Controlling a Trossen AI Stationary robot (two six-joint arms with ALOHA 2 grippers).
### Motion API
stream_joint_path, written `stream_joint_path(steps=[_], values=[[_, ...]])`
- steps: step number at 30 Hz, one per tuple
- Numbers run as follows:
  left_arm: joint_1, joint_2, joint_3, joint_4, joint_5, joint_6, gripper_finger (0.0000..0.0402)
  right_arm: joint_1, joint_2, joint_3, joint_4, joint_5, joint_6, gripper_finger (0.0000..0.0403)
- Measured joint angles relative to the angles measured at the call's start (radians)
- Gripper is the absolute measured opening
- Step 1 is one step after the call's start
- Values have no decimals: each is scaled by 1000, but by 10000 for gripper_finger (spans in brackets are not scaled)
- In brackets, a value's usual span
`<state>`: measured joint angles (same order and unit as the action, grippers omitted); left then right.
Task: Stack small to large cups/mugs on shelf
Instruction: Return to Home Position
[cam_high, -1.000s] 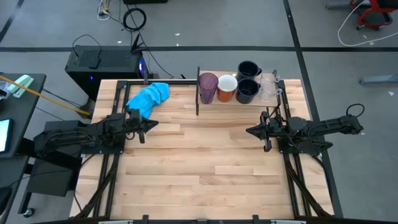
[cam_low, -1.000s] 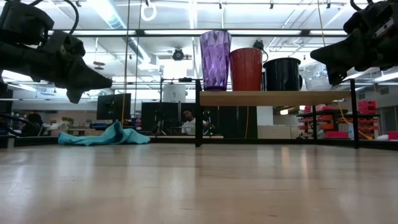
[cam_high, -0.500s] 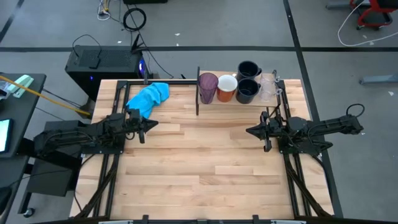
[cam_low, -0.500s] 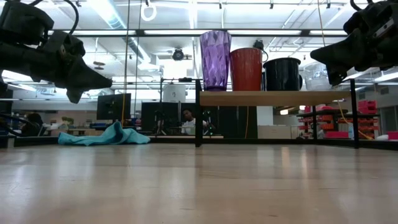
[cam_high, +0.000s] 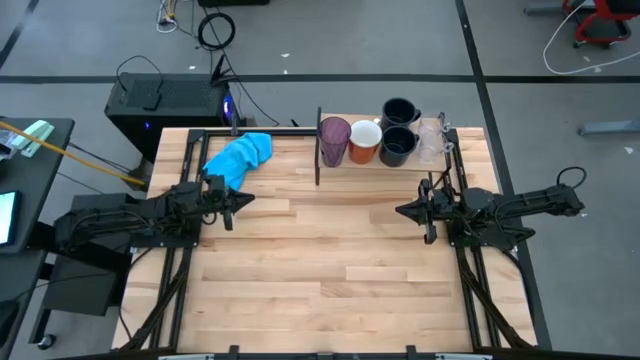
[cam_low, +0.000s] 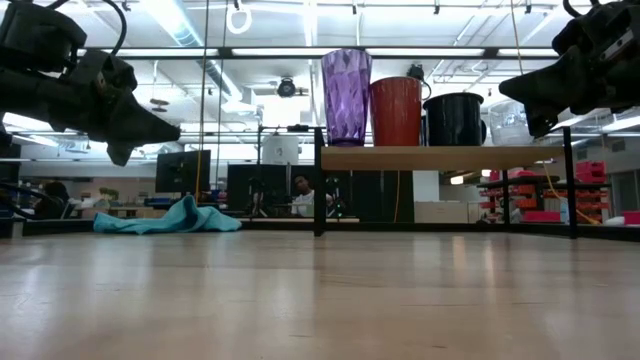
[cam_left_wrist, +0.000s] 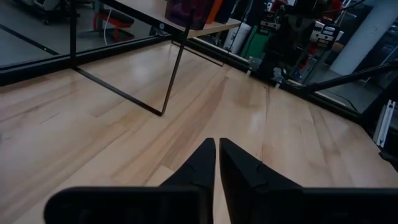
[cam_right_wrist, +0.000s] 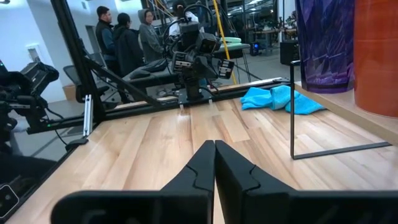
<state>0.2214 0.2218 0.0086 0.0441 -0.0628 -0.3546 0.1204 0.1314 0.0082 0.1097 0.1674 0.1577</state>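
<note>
The wooden shelf (cam_high: 385, 163) stands at the table's far right. On it, from left to right, stand the purple tumbler (cam_high: 334, 141), the orange mug (cam_high: 364, 141), two black mugs (cam_high: 398, 146) (cam_high: 400, 113) and clear plastic cups (cam_high: 431, 140). In the low view the tumbler (cam_low: 346, 96), orange mug (cam_low: 397, 111) and a black mug (cam_low: 454, 119) show on the board (cam_low: 440, 157). My left gripper (cam_high: 248, 199) is shut and empty above the table's left side. My right gripper (cam_high: 402, 210) is shut and empty, near of the shelf.
A bright blue cloth (cam_high: 240, 156) lies at the table's far left. Bare plank table (cam_high: 320, 270) stretches between the arms and toward the near edge. People stand in the room beyond the table (cam_right_wrist: 127, 46).
</note>
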Motion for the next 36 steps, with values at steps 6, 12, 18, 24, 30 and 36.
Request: stream_joint_path(steps=[6, 12, 18, 24, 30, 36], values=[[0, 0, 0, 0, 0, 0, 24, 0, 0, 0, 0, 0, 0, 16], [0, 0, 0, 0, 0, 0, 33, 0, 0, 0, 0, 0, 0, 16], [0, 0, 0, 0, 0, 0, 34, 0, 0, 0, 0, 0, 0, 16], [0, 0, 0, 0, 0, 0, 26, 0, 0, 0, 0, 0, 0, 16], [0, 0, 0, 0, 0, 0, 25, 0, 0, 0, 0, 0, 0, 16], [0, 0, 0, 0, 0, 0, 34, 0, 0, 0, 0, 0, 0, 16]])
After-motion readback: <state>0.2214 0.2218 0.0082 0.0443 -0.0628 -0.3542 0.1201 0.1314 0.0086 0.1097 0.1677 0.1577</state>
